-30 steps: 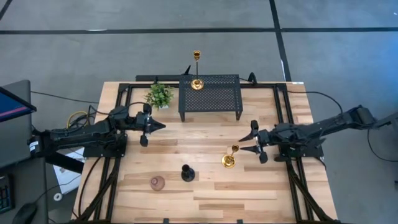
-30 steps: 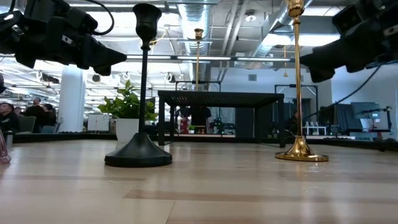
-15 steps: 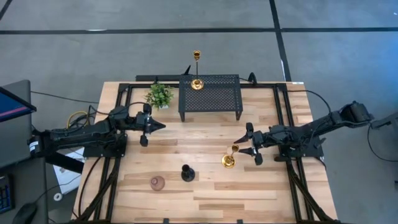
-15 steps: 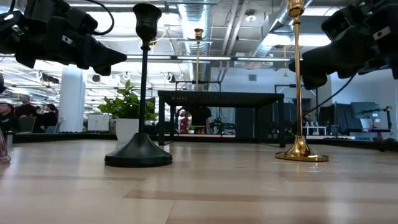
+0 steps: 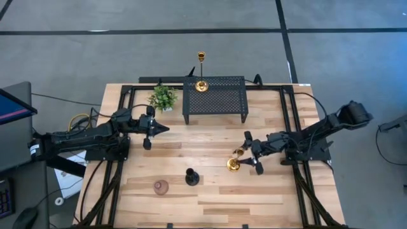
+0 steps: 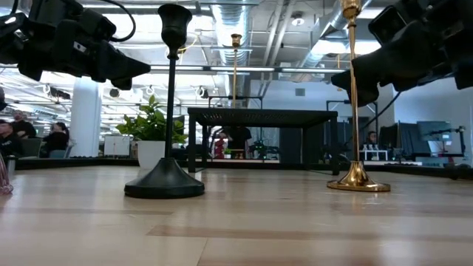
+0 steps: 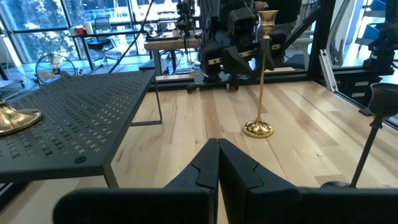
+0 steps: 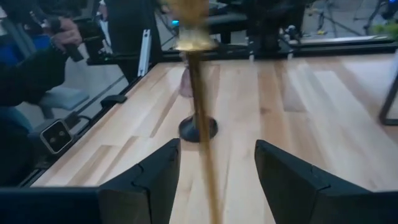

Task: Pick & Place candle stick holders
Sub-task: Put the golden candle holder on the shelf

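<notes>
A gold candle stick holder [image 5: 234,163] stands upright on its round base on the table, right of centre. My right gripper [image 5: 248,153] is open, and its two fingers stand on either side of the thin gold stem [image 8: 200,118] without touching it. My left gripper [image 5: 160,129] is shut and empty above the table's left half. A second gold holder [image 5: 201,84] stands on the black mesh stand [image 5: 216,100]. A short black holder [image 5: 191,176] and a squat pinkish-brown one [image 5: 161,187] stand near the front edge.
A small green potted plant [image 5: 163,97] stands left of the mesh stand at the back. Bare wood lies between the two arms at the table's middle. People show in the room beyond the table in the low view [image 6: 52,139].
My right gripper has gone toward the table's left edge, up to the gold holder on the table, until its open fingers stand around the stem. The holder has stayed where it was.
</notes>
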